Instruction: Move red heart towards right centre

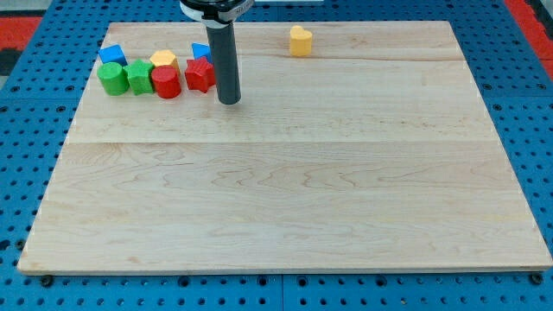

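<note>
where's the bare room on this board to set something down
Everything below my tip down to the view's bottom is bare, and so is the right side under the yellow block. Crowded: the top left, where the green blocks, red blocks, blue blocks and another yellow one cluster left of my tip.

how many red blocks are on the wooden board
2, both in the cluster at the view's top left: a red cylinder-like block beside the green blocks, and a red star-like block to its right, touching or nearly touching my tip. None seems hidden.
</note>
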You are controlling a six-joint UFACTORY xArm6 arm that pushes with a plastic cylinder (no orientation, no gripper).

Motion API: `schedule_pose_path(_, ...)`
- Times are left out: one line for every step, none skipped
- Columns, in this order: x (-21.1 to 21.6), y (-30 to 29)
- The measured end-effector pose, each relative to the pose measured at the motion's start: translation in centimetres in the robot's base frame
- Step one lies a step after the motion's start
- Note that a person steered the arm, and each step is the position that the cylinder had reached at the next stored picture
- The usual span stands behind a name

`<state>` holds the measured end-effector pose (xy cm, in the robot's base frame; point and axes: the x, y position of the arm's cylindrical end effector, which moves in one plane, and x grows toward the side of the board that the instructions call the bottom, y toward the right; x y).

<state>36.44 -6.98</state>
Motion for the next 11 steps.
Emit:
schedule_pose_path(0.0,1.2)
schedule_pose_path(0.0,1.6)
schedule_pose_path(2.3,1.8)
schedule_pose_path(4.8,-7.2)
schedule_pose_path(4.8,-18.2)
schedule_pose_path(2.3,-23.4)
schedule_pose_path(-1.9,-22.6)
schedule_pose_path(-2.4,-13.3)
schedule_pose_path(-3.3,-7.3)
schedule_pose_path(-3.1,-3.9)
schedule_pose_path(-0.9,-5.8)
